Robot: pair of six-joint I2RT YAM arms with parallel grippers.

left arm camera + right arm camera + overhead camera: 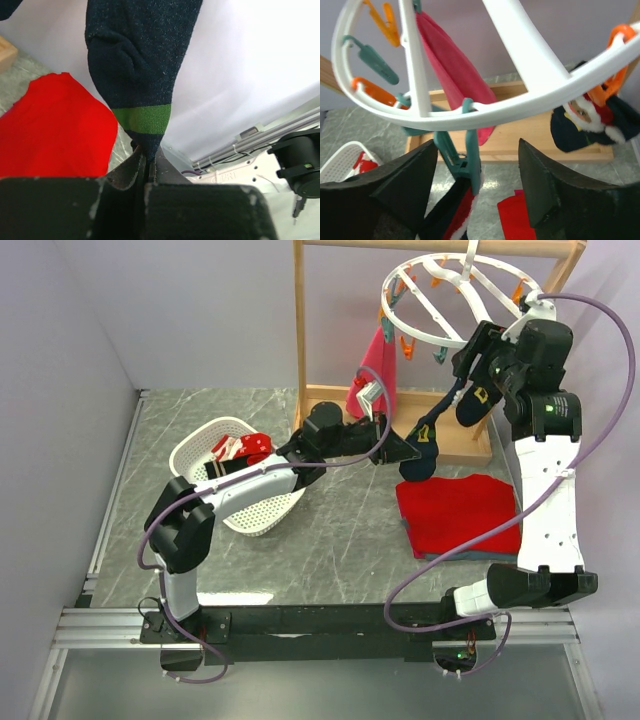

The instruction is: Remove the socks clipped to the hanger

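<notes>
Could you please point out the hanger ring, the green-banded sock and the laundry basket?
Round white plastic hanger ring (520, 105): right wrist view, front rim.
Navy sock with green band (140, 65): left wrist view, above the band.
White perforated plastic basket (262, 512): top view, side wall.

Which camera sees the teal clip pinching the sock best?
The right wrist camera: the teal clip sits close up, biting a sock's top. The top camera shows clips only as tiny specks under the hanger; the left wrist camera shows none.
</notes>
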